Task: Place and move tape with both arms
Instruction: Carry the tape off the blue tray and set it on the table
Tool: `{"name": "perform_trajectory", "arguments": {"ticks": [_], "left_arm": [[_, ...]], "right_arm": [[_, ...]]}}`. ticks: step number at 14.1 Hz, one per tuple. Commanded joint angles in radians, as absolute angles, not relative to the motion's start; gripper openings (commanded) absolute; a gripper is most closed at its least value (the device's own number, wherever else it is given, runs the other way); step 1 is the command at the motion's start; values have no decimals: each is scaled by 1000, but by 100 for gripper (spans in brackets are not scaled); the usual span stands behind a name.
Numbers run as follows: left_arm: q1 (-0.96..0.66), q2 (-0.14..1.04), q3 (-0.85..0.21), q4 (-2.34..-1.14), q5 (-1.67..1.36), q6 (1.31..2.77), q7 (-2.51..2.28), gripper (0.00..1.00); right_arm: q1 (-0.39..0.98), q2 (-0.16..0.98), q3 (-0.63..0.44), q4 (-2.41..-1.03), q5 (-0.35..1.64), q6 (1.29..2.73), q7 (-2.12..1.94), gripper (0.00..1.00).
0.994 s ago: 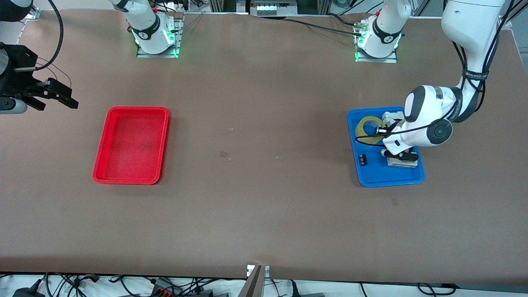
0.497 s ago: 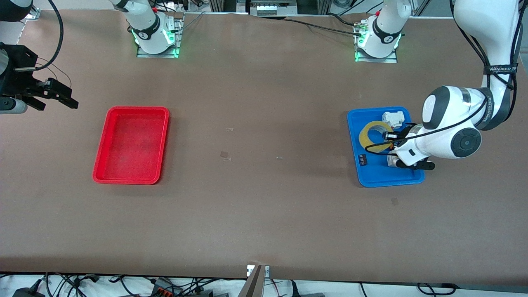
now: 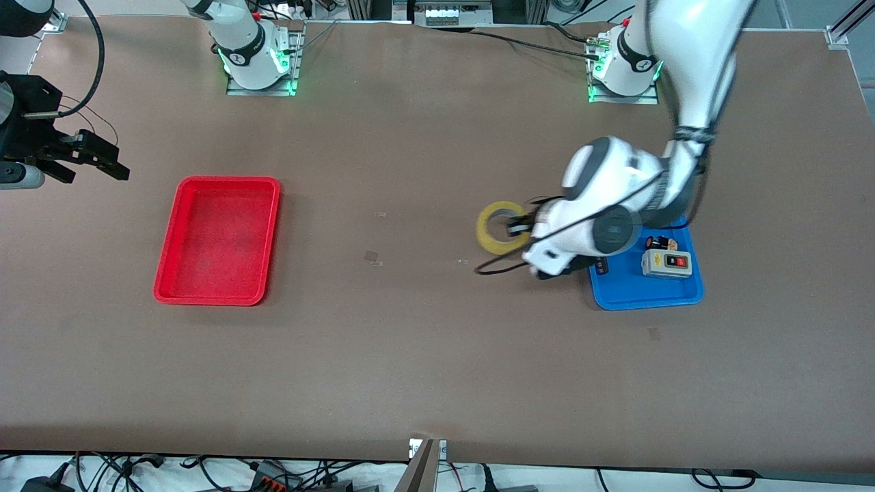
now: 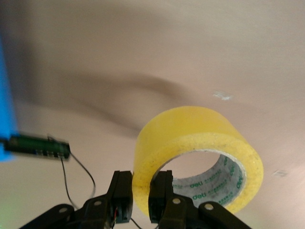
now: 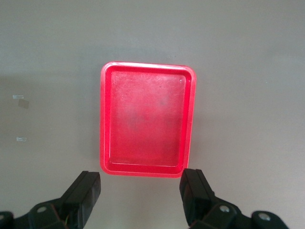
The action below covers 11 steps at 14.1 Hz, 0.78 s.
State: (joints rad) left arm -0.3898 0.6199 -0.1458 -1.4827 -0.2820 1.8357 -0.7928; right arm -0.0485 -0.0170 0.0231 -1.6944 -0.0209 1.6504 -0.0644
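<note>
The yellow tape (image 3: 501, 227) is a ring-shaped roll held in the air over the bare table, beside the blue tray (image 3: 646, 290). My left gripper (image 3: 523, 227) is shut on the roll's wall, one finger outside and one inside the hole. The left wrist view shows the tape (image 4: 190, 138) pinched in the left gripper (image 4: 142, 191). My right gripper (image 3: 92, 160) is open and empty, up in the air at the right arm's end of the table beside the red tray (image 3: 219, 239). The right wrist view shows the right gripper (image 5: 142, 193) above the red tray (image 5: 147, 126).
The blue tray holds a grey switch box (image 3: 666, 263), a small dark part (image 3: 601, 266) and a small black and orange piece (image 3: 661, 242). The red tray is empty. Small bits of tape (image 3: 372, 257) lie on the table's middle.
My left gripper has lifted the tape out of the blue tray and carried it toward the table's middle. The right arm has not moved.
</note>
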Motion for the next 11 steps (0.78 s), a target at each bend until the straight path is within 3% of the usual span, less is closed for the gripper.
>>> {"name": "perform_trajectory", "arguments": {"ticks": [1, 3, 4, 5, 6, 7, 10, 11], "left_arm": [[-515, 767, -135, -1305, -299, 1923, -1004, 3], [-609, 811, -135, -1307, -298, 2066, -1115, 4], [-633, 836, -135, -1308, -296, 2121, -1143, 19], [-637, 848, -135, -1310, -292, 2147, -1138, 48], [-637, 847, -133, -1312, -281, 2148, -1140, 87], [-634, 833, -126, -1318, -281, 2123, -1144, 100], [-600, 700, -69, -1312, -258, 1843, -1146, 100], [-569, 646, -55, -1322, -241, 1817, -1134, 100]], "right_arm": [[-55, -15, 23, -1684, -20, 1637, -86, 100], [-57, -8, 21, -1683, -21, 1640, -83, 100], [-55, -6, 21, -1681, -29, 1646, -81, 100], [-57, -6, 20, -1681, -29, 1641, -83, 100], [-60, -6, 18, -1683, -29, 1637, -87, 100], [-66, -5, 15, -1683, -29, 1637, -89, 100], [-68, 5, 18, -1683, -29, 1637, -92, 100], [-67, 11, 18, -1686, -26, 1635, -83, 100]]}}
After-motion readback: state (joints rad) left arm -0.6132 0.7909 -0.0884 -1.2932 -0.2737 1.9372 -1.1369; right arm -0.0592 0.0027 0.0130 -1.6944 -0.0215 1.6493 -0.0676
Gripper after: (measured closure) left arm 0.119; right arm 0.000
